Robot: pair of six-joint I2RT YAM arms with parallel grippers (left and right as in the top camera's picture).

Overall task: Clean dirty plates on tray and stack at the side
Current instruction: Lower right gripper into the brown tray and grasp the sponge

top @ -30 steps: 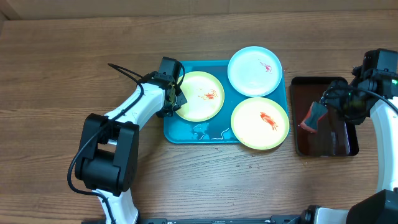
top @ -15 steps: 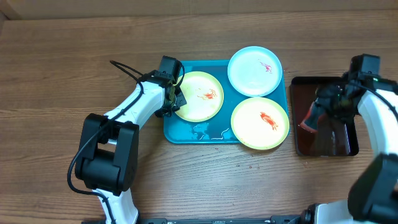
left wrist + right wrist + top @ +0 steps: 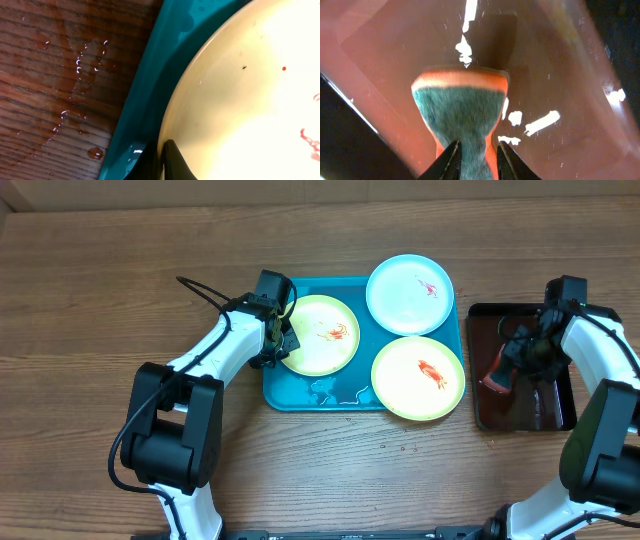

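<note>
Three plates lie on the turquoise tray (image 3: 300, 385): a yellow-green plate (image 3: 320, 333) at left, a light blue plate (image 3: 409, 293) at the back, and a second yellow-green plate (image 3: 418, 376) at front right. All three show red smears. My left gripper (image 3: 276, 345) is shut on the left rim of the left yellow-green plate (image 3: 240, 90), with the tray (image 3: 155, 70) beneath. My right gripper (image 3: 512, 360) is closing on an orange and green sponge (image 3: 462, 112) over the dark brown-red tray (image 3: 520, 385).
The brown-red tray (image 3: 560, 65) holds wet patches and stands right of the turquoise tray. Water drops lie on the wooden table (image 3: 75, 65) beside the tray's left rim. A puddle sits on the turquoise tray's front part (image 3: 335, 393).
My right arm has shifted left and down over the brown-red tray, with the sponge not yet held. The left gripper and the plates have not moved.
</note>
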